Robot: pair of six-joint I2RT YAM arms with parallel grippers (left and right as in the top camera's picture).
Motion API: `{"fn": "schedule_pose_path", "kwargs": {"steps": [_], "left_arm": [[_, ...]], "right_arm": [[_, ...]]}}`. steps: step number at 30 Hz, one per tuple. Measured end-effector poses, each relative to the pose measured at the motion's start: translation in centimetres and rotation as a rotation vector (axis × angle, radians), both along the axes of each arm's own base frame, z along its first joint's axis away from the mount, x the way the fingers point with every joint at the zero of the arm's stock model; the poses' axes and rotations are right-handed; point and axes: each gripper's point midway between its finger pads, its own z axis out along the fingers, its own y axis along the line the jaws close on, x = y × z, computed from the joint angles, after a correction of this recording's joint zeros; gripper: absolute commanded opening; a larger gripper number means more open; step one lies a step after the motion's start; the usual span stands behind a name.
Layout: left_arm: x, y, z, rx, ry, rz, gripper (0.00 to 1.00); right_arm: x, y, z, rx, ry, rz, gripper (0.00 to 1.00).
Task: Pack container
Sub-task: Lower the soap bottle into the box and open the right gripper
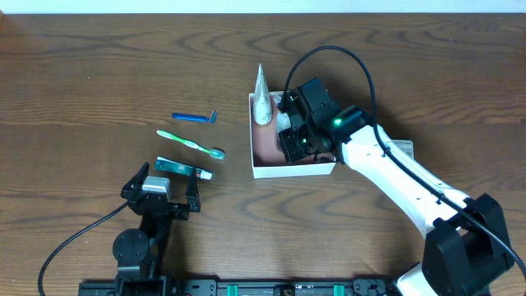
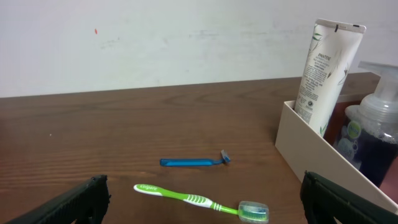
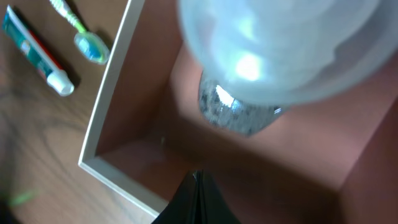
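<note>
Dark wood bench holds the white-walled container (image 1: 292, 172) right of centre, with a tall tube (image 1: 261, 99) upright in its far corner and a pump bottle (image 2: 373, 137) beside it. The right claw (image 3: 196, 190) sits inside, fingers pressed together on nothing, close to the bottle, so a careless withdrawal could topple bottle or tube. The left claw (image 1: 163, 196) hangs spread wide near the toothpaste (image 1: 182, 168).

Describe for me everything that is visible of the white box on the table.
The container is a shallow square box with an open top, white outside and dull pink-brown inside; it looks like cardboard. It sits flat on the wooden table, to the right of the toothbrush. A white tube stands upright in its far left corner, and a pump bottle stands inside too. The right gripper hangs over its inside.
</note>
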Motion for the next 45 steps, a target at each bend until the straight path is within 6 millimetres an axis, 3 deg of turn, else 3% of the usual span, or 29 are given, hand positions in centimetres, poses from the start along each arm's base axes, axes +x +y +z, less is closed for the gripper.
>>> {"fn": "schedule_pose_path", "kwargs": {"steps": [8, 18, 45], "left_arm": [[0.0, 0.0, 0.0, 0.000, 0.000, 0.000, 0.98], [0.0, 0.0, 0.0, 0.000, 0.000, 0.000, 0.98], [0.0, 0.0, 0.0, 0.000, 0.000, 0.000, 0.98]], "right_arm": [[0.3, -0.2, -2.0, 0.011, -0.025, -0.038, 0.01], [1.9, -0.4, -2.5, 0.012, -0.103, -0.085, 0.01], [5.4, -0.9, -0.9, -0.003, -0.269, -0.174, 0.01]]}}
